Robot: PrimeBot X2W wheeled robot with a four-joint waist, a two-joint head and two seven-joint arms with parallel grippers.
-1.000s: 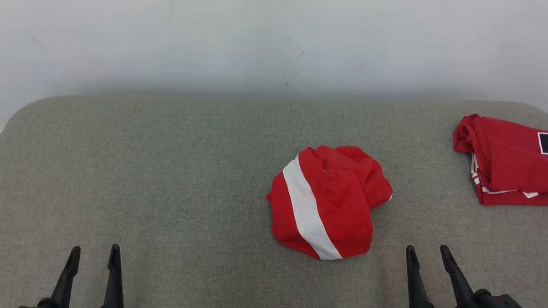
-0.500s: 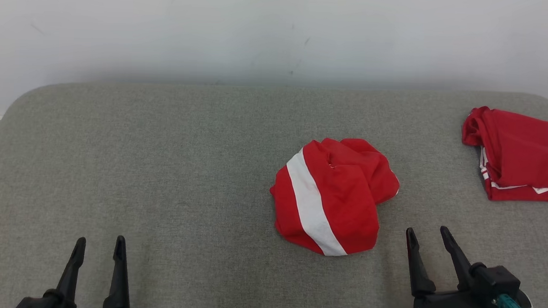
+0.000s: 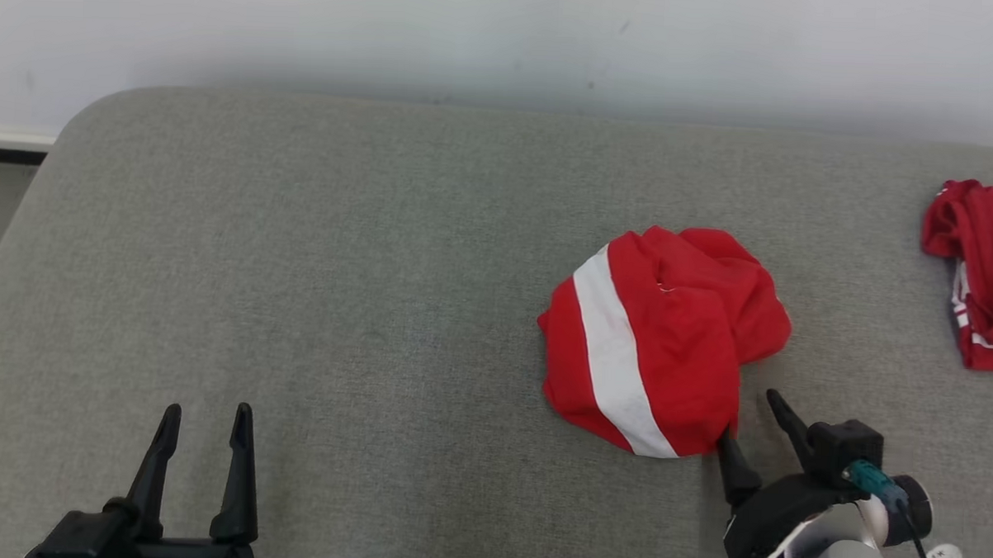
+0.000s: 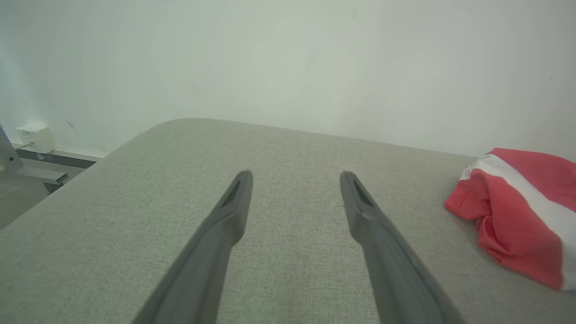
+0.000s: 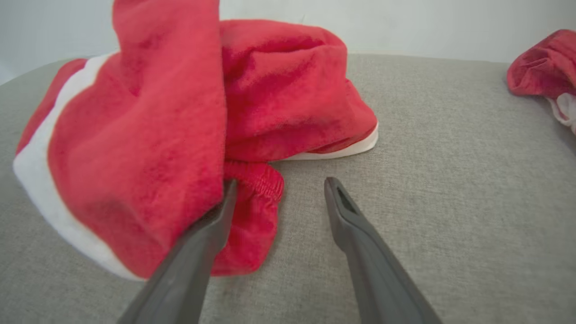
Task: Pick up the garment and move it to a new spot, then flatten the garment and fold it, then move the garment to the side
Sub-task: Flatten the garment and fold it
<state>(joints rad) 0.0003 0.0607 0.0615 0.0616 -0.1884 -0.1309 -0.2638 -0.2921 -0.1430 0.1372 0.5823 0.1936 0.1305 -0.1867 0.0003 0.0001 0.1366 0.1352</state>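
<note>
Crumpled red fabric garment with white stripe, centre-right of frame.
Soft, light, limp; likely best pinched at lower elasticated hem, touching spread, empty right gripper.

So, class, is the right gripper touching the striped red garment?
Touching. In the right wrist view, one finger of the right gripper meets the edge of the striped red garment; the other stands clear.

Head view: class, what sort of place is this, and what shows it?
Probably an indoor lab or workroom set up for folding clothes: a grey cloth-covered surface against a bare white wall, with a crumpled red-and-white garment and a second red garment on it.
</note>
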